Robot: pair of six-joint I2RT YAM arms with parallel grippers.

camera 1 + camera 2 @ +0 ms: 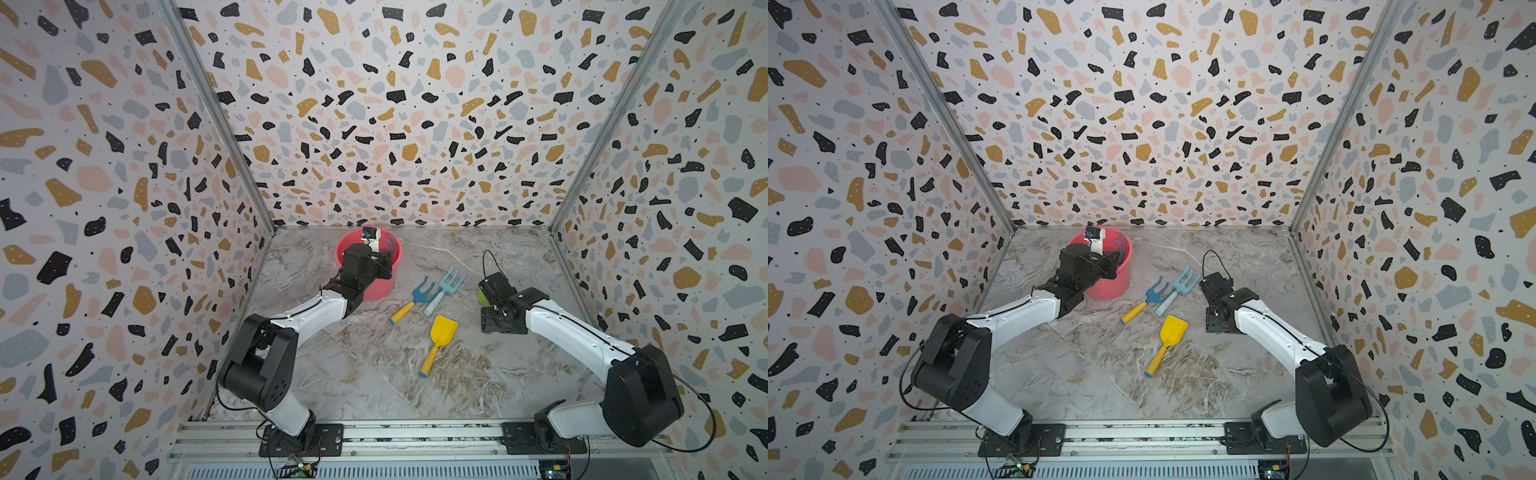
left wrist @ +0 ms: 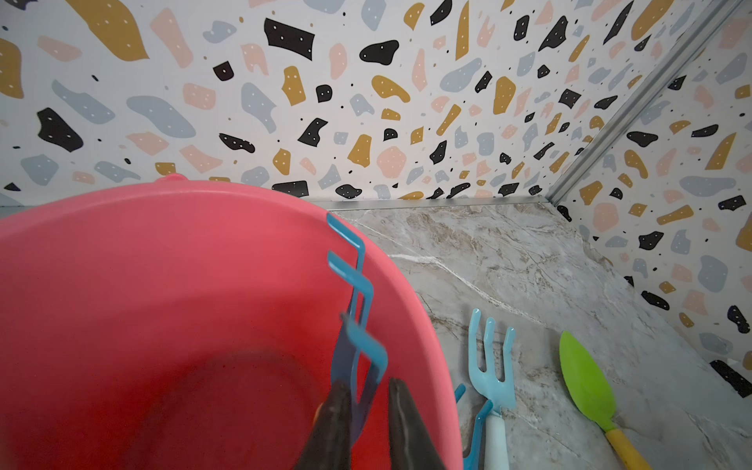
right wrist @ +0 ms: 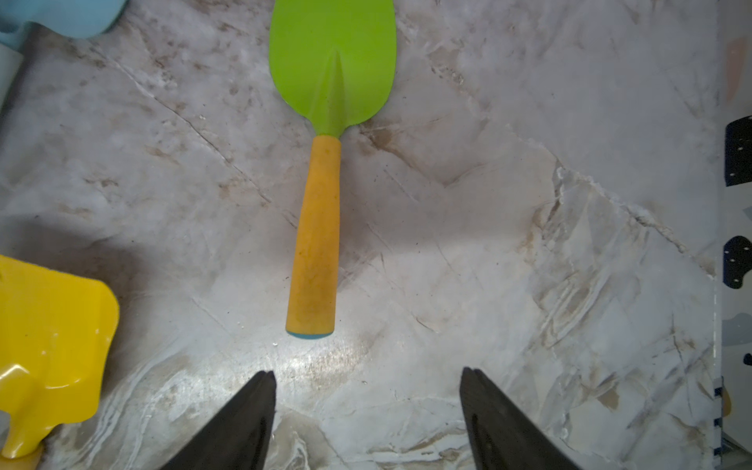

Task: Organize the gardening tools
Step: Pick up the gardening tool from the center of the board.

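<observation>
My left gripper [image 2: 369, 382] hangs over the pink bucket [image 2: 162, 244], open by a narrow gap. A dark-blue rake [image 2: 358, 285] stands between the jaws, blurred, lying against one finger and clear of the other, its tines by the bucket rim. On the table lie a second dark-blue rake with a yellow handle [image 1: 419, 293], a light-blue rake [image 1: 451, 282] and a yellow shovel [image 1: 442, 330]. My right gripper [image 3: 367, 372] is open just above the table, with nothing between its fingers. The green spade [image 3: 331, 69] lies just beyond its fingertips, orange handle end [image 3: 313, 285] nearest them.
The bucket [image 1: 380, 289] stands near the back wall, left of centre. The right side wall [image 3: 736, 244] is close to the right gripper. In both top views the right arm [image 1: 1266, 328] covers most of the spade.
</observation>
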